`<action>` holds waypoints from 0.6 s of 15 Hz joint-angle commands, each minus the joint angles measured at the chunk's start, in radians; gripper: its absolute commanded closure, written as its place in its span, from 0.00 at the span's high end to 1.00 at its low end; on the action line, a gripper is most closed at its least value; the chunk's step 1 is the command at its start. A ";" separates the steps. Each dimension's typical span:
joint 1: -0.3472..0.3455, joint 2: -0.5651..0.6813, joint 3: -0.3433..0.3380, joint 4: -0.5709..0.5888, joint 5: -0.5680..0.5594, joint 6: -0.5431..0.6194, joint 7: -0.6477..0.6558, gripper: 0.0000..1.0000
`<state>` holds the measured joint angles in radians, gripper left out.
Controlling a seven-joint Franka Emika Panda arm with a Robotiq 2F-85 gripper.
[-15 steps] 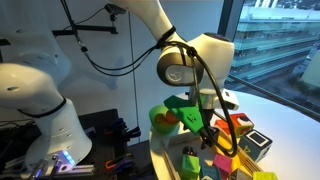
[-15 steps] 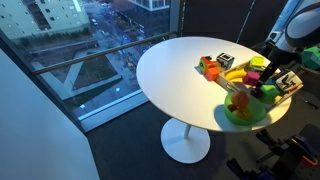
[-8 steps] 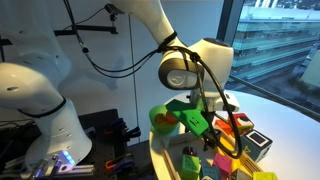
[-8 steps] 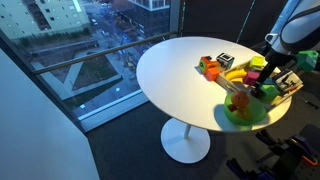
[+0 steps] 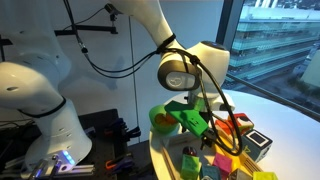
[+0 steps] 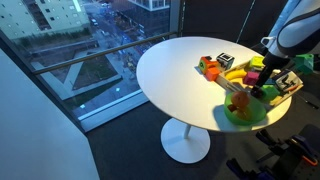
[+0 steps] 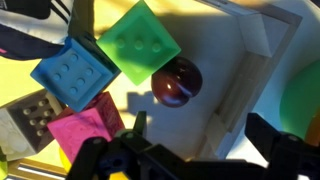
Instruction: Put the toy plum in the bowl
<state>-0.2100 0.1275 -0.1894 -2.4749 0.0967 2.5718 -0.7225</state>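
Observation:
The toy plum [image 7: 177, 82] is a dark purple-brown ball lying on the wooden tray floor, touching a green block [image 7: 140, 40]. My gripper [image 7: 200, 140] is open and empty just above the tray; the plum lies just ahead of its fingertips. In both exterior views the gripper [image 5: 214, 120] [image 6: 263, 86] hangs over the tray, and the plum is hidden in one of them. The bright green bowl [image 5: 157, 124] [image 6: 245, 114] stands next to the tray and holds an orange toy fruit [image 6: 238, 100]. A green patch at the right edge of the wrist view [image 7: 306, 100] seems to be the bowl.
The wooden tray [image 6: 292, 91] has a raised wall [image 7: 243, 80] close to the plum. It holds blue [image 7: 75, 72], pink [image 7: 85, 130] and grey [image 7: 28, 118] blocks. A black-and-white cube [image 6: 225, 62] and an orange block [image 6: 208, 68] sit on the round white table [image 6: 175, 75].
The gripper has sunk slightly lower over the tray. The objects have not moved.

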 commanded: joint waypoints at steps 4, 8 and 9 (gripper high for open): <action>-0.037 0.026 0.040 0.004 0.051 0.033 -0.166 1.00; -0.053 0.056 0.046 0.013 0.061 0.045 -0.235 1.00; -0.059 0.066 0.047 0.016 0.061 0.047 -0.245 1.00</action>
<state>-0.2382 0.1662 -0.1599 -2.4748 0.1313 2.6014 -0.9051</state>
